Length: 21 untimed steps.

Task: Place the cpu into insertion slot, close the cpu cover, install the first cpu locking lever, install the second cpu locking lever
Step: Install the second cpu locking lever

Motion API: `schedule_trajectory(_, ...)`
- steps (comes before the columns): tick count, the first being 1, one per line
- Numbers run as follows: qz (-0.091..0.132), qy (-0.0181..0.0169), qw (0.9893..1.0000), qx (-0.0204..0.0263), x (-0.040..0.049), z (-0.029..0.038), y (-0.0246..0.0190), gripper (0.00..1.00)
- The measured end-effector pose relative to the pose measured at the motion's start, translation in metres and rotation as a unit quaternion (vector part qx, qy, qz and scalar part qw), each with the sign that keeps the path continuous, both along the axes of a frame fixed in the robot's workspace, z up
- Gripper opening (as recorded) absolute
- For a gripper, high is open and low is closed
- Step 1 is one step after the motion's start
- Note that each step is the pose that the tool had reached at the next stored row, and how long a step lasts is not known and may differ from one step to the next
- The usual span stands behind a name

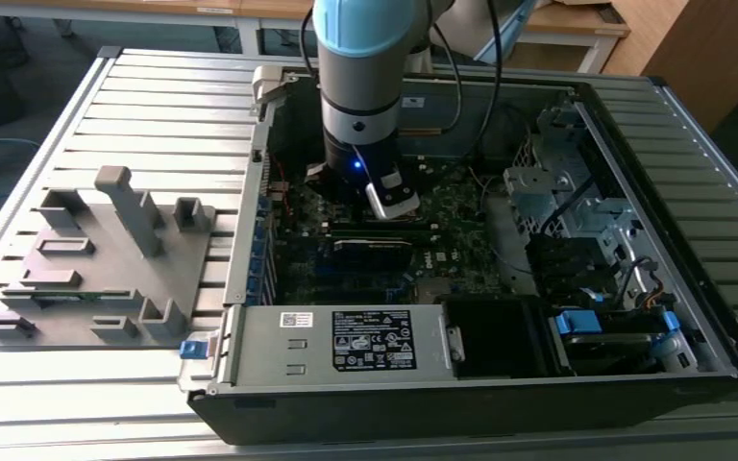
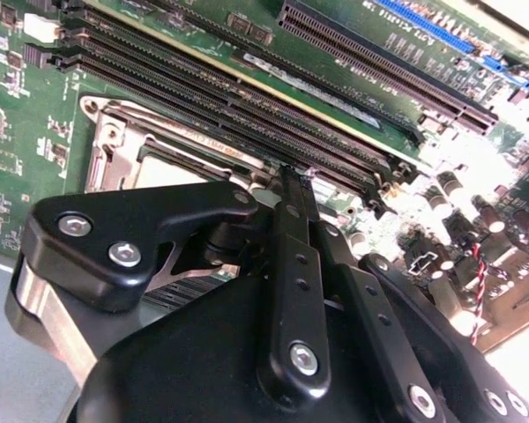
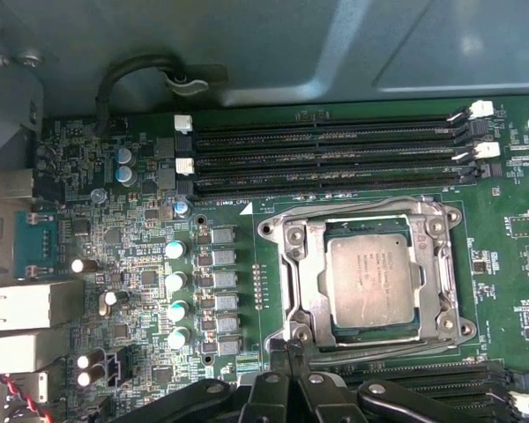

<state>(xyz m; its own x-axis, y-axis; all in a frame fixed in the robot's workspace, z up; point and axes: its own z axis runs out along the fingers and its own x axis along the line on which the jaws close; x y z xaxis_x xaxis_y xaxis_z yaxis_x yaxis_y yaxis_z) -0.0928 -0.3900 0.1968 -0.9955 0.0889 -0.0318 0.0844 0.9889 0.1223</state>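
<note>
The cpu (image 3: pixel 375 282) lies flat in the insertion slot (image 3: pixel 293 236), its dull silver top facing up. The cpu cover (image 3: pixel 310 273) lies down around it as a silver frame. A thin wire lever (image 3: pixel 361 208) runs along the socket edge nearest the memory slots. My gripper (image 3: pixel 288 345) is shut, fingertips together, at the socket's corner beside a lever end (image 3: pixel 291 330); nothing shows between the fingers. In the second wrist view the gripper (image 2: pixel 293 176) tapers to one thin tip over the socket frame (image 2: pixel 115 145). In the exterior view the gripper (image 1: pixel 392 204) reaches down inside the computer case.
Long black memory slots (image 3: pixel 335 159) run beside the socket, with a row of capacitors (image 3: pixel 176 282) on its other side. The case's walls, the power supply (image 1: pixel 343 341) and the drive cage (image 1: pixel 561 192) hem in the arm. A grey fixture (image 1: pixel 100 259) stands on the table at the exterior view's left.
</note>
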Motion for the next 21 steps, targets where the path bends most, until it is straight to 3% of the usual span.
schedule_trajectory(21, 0.0, 0.0, 1.0, 0.0019, -0.0071, -0.0027, -0.0004, 0.1)
